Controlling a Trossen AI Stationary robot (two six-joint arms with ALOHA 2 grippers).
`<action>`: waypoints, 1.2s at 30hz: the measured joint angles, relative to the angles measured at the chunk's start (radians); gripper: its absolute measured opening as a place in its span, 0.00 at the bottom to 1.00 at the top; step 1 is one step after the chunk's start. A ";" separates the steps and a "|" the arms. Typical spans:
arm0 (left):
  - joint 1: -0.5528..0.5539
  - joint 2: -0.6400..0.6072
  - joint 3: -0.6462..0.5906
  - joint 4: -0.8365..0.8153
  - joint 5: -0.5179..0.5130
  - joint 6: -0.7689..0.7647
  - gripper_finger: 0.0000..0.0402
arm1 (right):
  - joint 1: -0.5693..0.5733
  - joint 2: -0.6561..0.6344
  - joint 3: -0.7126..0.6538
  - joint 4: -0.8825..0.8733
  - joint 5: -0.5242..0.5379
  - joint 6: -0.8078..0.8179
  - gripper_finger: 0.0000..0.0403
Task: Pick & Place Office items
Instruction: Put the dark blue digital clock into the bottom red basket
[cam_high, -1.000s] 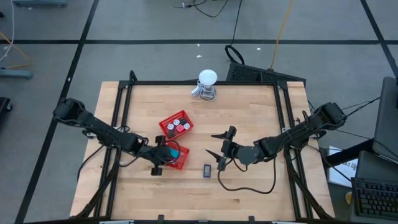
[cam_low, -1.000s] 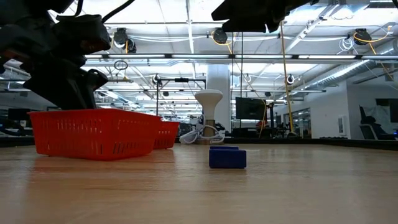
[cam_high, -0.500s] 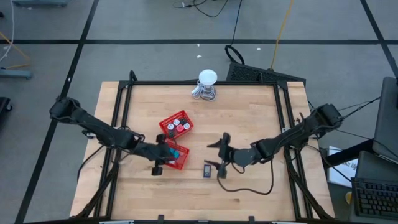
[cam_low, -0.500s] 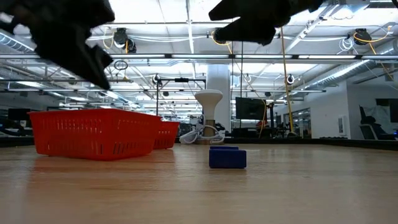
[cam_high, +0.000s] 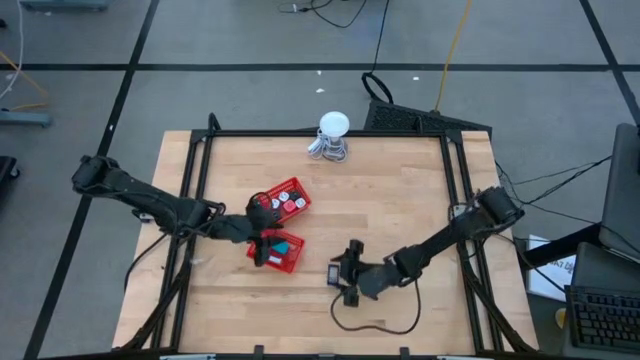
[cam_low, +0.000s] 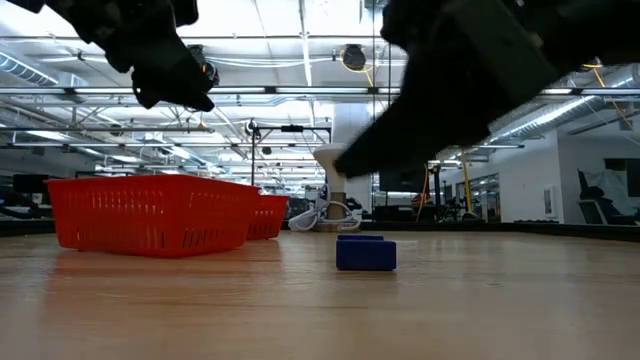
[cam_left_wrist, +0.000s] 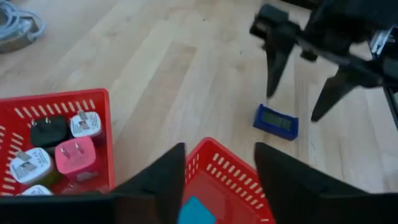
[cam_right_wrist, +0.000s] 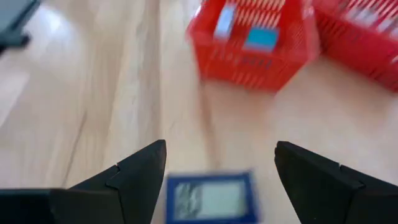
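Observation:
A dark blue piece (cam_high: 333, 272) lies flat on the table, near the front. My right gripper (cam_high: 344, 278) hangs open just above it. In the right wrist view the piece (cam_right_wrist: 211, 196) shows between the two fingers, untouched. My left gripper (cam_left_wrist: 219, 149) is open with nothing in it, above the near red basket (cam_high: 285, 255). A light blue piece (cam_left_wrist: 196, 208) lies in that basket. The far red basket (cam_high: 283, 198) holds black (cam_left_wrist: 46, 129), pink (cam_left_wrist: 74, 155) and white (cam_left_wrist: 28, 165) pieces.
A white round-headed gadget with a coiled cable (cam_high: 332, 135) stands at the table's far edge. A black frame (cam_high: 195, 170) runs along the table's sides. Bare wood lies to the right of the blue piece (cam_low: 366, 253) and behind it.
My right gripper has come down and moved toward the near edge until it hangs over the blue piece, which has not moved. My left gripper has risen out of the near basket and now hangs above its rim.

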 joint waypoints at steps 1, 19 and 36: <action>0.012 0.000 0.000 0.000 0.014 0.002 0.51 | 0.008 0.023 0.001 0.001 -0.003 0.015 0.72; 0.041 0.001 -0.001 0.060 0.040 0.078 0.80 | 0.001 0.126 0.004 0.004 -0.024 0.043 0.70; 0.041 0.001 -0.001 0.058 0.040 0.073 0.75 | -0.029 0.081 0.001 0.197 0.072 -0.253 0.70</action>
